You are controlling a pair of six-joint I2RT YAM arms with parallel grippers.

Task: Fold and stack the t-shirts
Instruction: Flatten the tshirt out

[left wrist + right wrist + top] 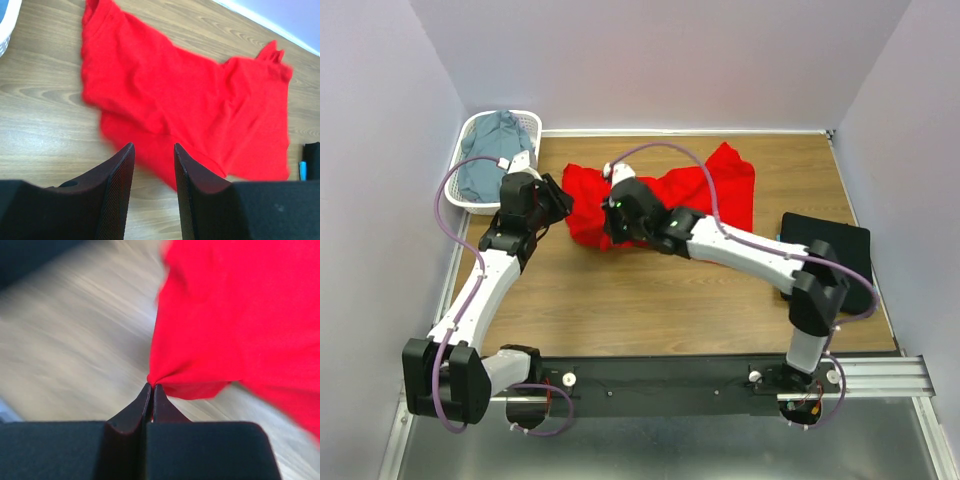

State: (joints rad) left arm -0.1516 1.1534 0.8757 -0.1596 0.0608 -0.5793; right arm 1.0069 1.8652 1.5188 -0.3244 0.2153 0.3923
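The red t-shirt [695, 195] lies crumpled across the far middle of the wooden table [620, 300]. My right gripper [618, 225] is shut on its near left edge; in the right wrist view the jaws [152, 386] pinch a gathered corner of the red t-shirt [225, 330] and lift it. My left gripper [560, 203] is open and empty just left of the shirt; its view [154, 146] shows the red t-shirt [190, 100] ahead of the fingertips. A folded black t-shirt [830, 255] lies at the right. A grey-blue t-shirt [492, 150] sits in the basket. The teal one is mostly out of view.
The white lattice basket [532, 125] stands at the far left corner, on the table. The edge of the teal t-shirt peeks out from under the black shirt. Walls close in at the left, back and right.
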